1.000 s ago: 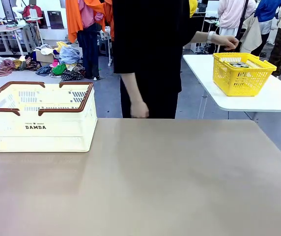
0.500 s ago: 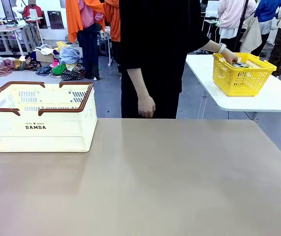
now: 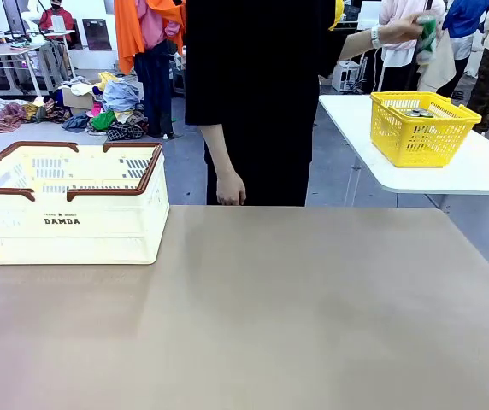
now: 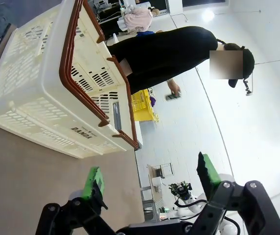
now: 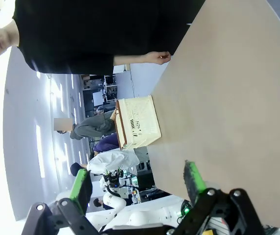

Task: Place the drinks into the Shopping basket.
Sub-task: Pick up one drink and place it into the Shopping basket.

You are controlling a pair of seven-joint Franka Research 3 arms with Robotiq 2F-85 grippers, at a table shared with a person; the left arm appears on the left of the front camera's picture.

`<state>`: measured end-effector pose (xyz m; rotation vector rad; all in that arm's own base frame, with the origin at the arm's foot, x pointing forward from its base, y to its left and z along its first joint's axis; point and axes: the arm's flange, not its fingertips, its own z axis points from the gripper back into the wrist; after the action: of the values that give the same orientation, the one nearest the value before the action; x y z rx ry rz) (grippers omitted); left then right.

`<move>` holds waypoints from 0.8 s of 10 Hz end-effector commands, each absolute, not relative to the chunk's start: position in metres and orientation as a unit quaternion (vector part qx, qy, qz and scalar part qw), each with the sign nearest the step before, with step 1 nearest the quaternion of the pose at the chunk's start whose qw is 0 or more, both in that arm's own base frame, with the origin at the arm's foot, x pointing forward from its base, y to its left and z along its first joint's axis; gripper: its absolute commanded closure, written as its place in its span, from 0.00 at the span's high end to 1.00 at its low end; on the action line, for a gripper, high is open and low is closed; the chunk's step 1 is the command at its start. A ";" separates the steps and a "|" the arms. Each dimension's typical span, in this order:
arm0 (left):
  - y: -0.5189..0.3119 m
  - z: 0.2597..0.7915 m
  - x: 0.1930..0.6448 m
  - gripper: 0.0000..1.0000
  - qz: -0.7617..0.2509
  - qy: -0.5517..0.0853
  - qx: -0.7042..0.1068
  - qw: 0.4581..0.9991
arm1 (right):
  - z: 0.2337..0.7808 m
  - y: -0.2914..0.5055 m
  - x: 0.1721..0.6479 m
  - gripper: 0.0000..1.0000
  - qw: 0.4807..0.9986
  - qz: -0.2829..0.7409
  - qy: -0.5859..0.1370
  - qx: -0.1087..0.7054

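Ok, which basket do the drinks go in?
Find the big brown table. On its far left corner sits the cream basket. It has a brown rim and says DAMDA, unlike the smaller yellow basket on the white table.

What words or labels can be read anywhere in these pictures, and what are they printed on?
"DAMDA": dark print on the near side wall of the Shopping basket; the left wrist view shows it too, turned over.
Small line just above "DAMDA": too small to read.
Markings on the green can in the person's hand: too blurred to read.
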<state>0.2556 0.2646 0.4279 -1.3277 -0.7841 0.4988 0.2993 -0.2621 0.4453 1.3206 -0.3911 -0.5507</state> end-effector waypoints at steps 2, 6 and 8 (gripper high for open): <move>0.267 0.430 0.254 1.00 0.222 -0.347 -0.596 0.689 | 0.448 -0.265 0.299 1.00 0.736 -0.250 -0.177 0.604; 0.267 0.430 0.254 1.00 0.222 -0.347 -0.596 0.689 | 0.448 -0.265 0.299 1.00 0.736 -0.250 -0.177 0.604; 0.267 0.430 0.254 1.00 0.222 -0.347 -0.596 0.689 | 0.448 -0.265 0.299 1.00 0.736 -0.250 -0.177 0.604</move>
<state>0.2553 0.2648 0.4279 -1.3279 -0.7848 0.4993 0.2992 -0.2621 0.4452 1.3214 -0.3903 -0.5505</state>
